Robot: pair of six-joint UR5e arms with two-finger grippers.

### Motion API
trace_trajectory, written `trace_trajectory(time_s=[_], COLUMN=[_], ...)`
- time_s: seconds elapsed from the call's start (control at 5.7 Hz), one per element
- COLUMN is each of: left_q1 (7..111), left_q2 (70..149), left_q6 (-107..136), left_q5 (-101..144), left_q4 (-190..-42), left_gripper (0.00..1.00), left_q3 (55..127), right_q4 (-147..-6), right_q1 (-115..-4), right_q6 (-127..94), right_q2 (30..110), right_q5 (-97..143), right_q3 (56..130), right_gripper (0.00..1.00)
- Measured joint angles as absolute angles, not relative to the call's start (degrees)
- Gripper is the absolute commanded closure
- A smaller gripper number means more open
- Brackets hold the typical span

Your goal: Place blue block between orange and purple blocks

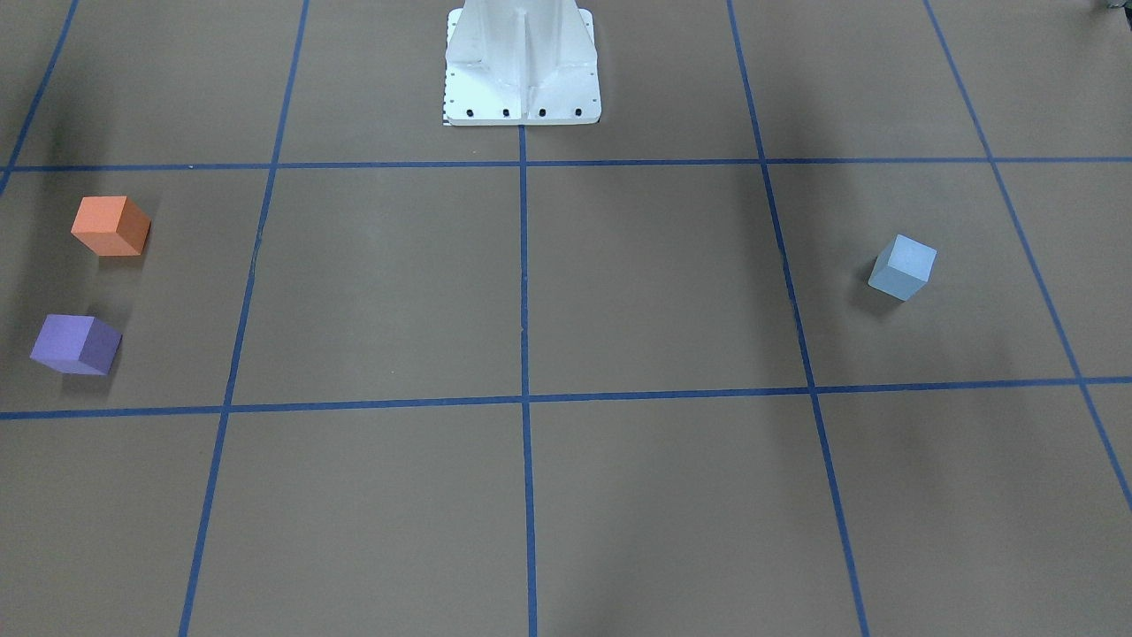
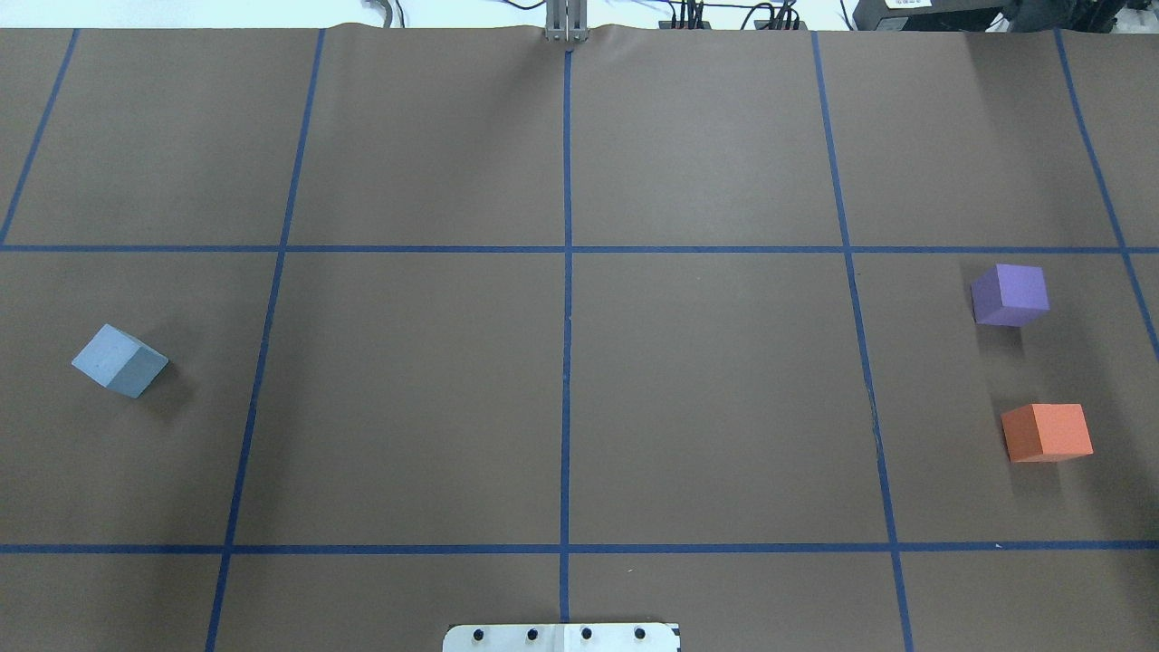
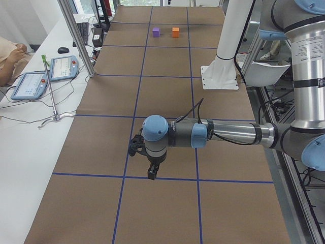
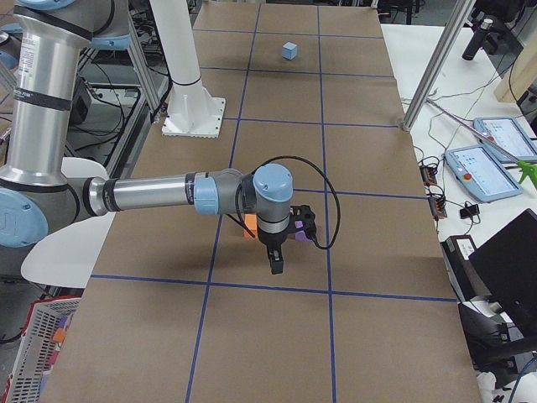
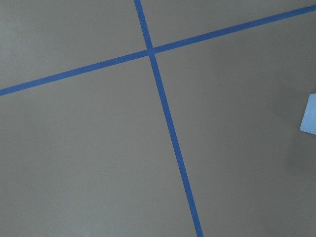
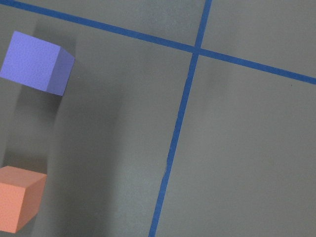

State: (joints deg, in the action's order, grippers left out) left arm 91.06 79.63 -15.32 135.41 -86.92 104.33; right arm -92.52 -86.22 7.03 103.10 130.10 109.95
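While no arm shows in the front-facing view, the blue block [image 1: 902, 267] sits alone on the robot's left side of the table [image 1: 619, 292], turned askew to the tape grid [image 1: 523, 265]. It is well apart from the orange block [image 1: 110, 226] and purple block [image 1: 76, 344], which stand near each other on the robot's right with bare paper between them. I judge that gap wide enough for one more cube.

From overhead the layout reads the same. Nothing touches any block, so the task looks not yet begun.

Seen from the table's left end, the near arm reaches out low, and the left gripper [image 3: 151, 172] points down above a tape line. Whether its fingers are apart or together cannot be told here, and the blue block does not show.

From the right end, the right gripper [image 4: 277, 262] hangs the same way, with the orange and purple blocks peeking out behind the wrist. Its state cannot be told either.

Only a corner of the blue block enters the left wrist view, at the right edge, so that gripper is beside the cube, not over it.

Purple and orange sit at the left edge of the right wrist view, with the gap between them plain. Each arm seems stationed by its own end of the job, probably for a pick on one side and a placement on the other.
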Motion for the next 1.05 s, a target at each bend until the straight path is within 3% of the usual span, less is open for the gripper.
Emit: trace_trajectory(time_s=[0.7,1.05], left_q1=[90.8,90.6], left_q2=[80.4,82.0], left_q6=[-15.2,-15.1], left_q5=[135.0,135.3], left_q4=[-89.3,-106.0], left_gripper=[0.00,0.00], left_q3=[104.4,102.4], right_q4=[-92.5,-92.5], right_q1=[-86.3,-86.3], right_q6=[7.5,7.4], right_q2=[103.0,102.9], right_q5=[130.4,130.6], right_q3=[110.2,109.9], right_gripper=[0.00,0.00])
